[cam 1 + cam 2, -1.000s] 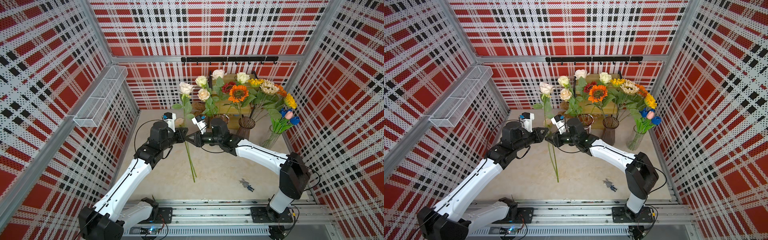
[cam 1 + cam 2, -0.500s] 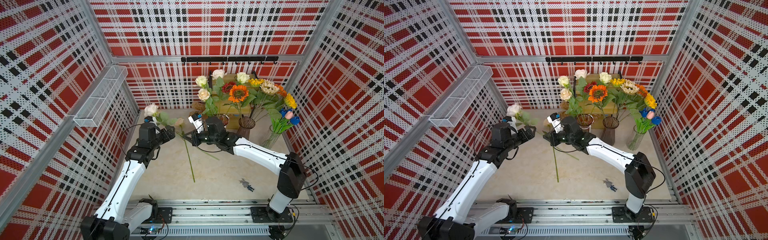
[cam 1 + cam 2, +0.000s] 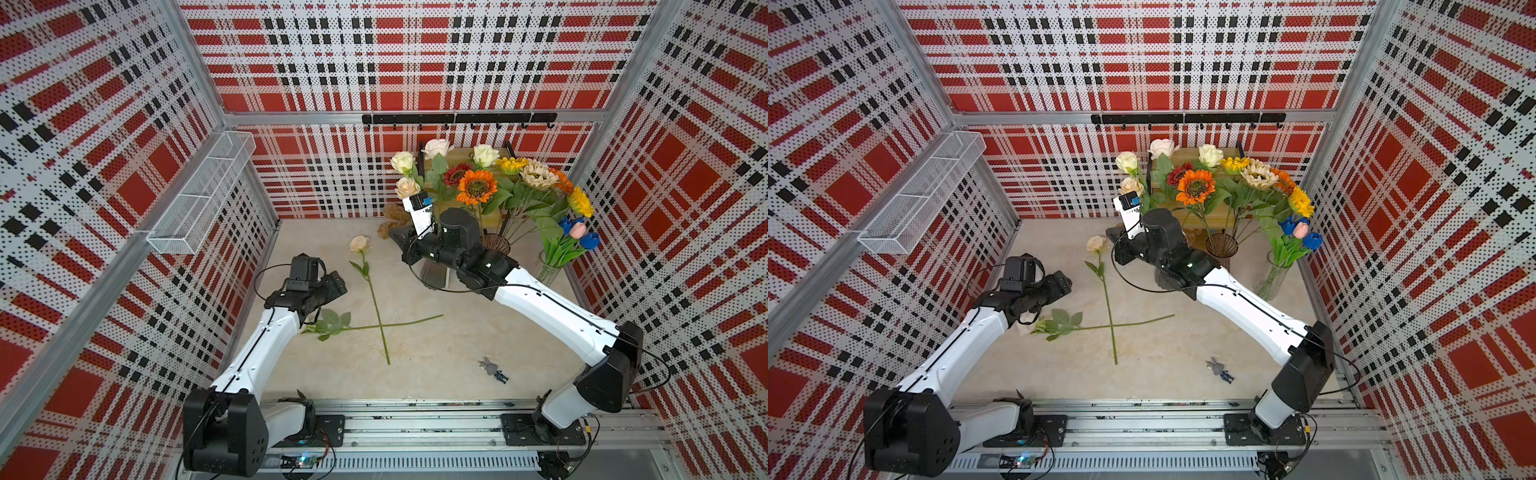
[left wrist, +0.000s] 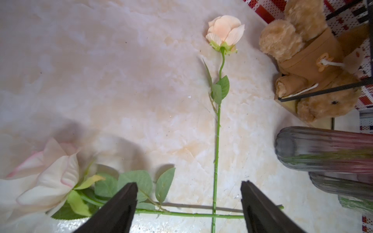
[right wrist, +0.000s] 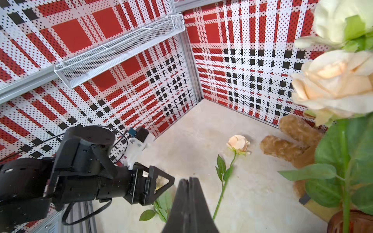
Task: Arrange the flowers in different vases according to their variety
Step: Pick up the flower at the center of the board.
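Note:
Two loose flowers lie crossed on the table. The peach rose (image 3: 359, 243) (image 4: 225, 33) points its head to the back. The white-pink rose (image 3: 1027, 328) (image 4: 46, 181) lies across it, its head partly under my left arm. My left gripper (image 3: 334, 286) (image 4: 188, 201) hangs open and empty well above the table, left of where the stems cross. My right gripper (image 3: 395, 237) (image 5: 189, 181) is shut and empty, raised high by the vases at the back. At the back right stand the vases: a ribbed one with sunflowers (image 3: 495, 245), a clear one with tulips (image 3: 548, 270), and a ribbed one with roses (image 4: 323, 149), mostly hidden behind my right arm.
A brown teddy bear (image 3: 395, 214) (image 4: 306, 60) and a wooden stand (image 3: 494, 212) sit behind the vases. A white wire basket (image 3: 199, 195) hangs on the left wall. A small toy figure (image 3: 492, 369) lies near the front right.
My left gripper opened and let go of the white-pink rose, which fell flat across the peach rose's stem. The left arm swung left and down, away from the right gripper.

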Available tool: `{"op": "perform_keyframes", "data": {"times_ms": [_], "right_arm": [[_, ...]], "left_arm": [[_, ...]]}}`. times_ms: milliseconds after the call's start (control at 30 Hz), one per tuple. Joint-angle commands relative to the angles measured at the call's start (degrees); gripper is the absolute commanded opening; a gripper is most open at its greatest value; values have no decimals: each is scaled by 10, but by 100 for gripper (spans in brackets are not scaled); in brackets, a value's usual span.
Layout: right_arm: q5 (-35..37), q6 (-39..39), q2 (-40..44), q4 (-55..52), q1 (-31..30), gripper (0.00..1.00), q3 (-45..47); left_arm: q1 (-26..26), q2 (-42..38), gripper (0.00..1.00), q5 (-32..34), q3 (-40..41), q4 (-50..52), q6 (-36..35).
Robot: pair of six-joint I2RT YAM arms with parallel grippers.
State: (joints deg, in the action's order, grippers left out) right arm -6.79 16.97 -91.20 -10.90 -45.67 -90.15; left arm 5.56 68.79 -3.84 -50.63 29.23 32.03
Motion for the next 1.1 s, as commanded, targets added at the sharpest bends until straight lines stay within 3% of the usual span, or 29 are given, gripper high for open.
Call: {"op": "perform_keyframes", "data": {"times_ms": [0,133,200,233,267,400,533,767,967,1067], "right_arm": [[4,2,-5,-30,0,0,18],[26,17,0,-43,0,1,48],[37,20,0,-55,0,27,56],[44,22,2,-60,0,45,60],[56,25,6,-59,0,54,67],[86,34,37,-42,1,67,110],[87,41,75,-27,18,74,152],[71,51,142,-9,57,76,213],[74,38,173,-13,64,76,236],[78,41,186,-5,65,77,250]], "left_arm": [[2,-3,86,-1,-19,10,6],[20,20,90,-34,-25,73,31],[41,21,91,-44,-7,83,56],[51,21,92,-50,2,83,72],[56,24,92,-64,15,83,88],[59,39,91,-99,44,77,130],[62,23,89,-116,80,58,198],[81,-22,85,-141,191,-53,351],[103,-42,70,-129,269,-173,460],[104,-44,68,-122,292,-231,505]]}}
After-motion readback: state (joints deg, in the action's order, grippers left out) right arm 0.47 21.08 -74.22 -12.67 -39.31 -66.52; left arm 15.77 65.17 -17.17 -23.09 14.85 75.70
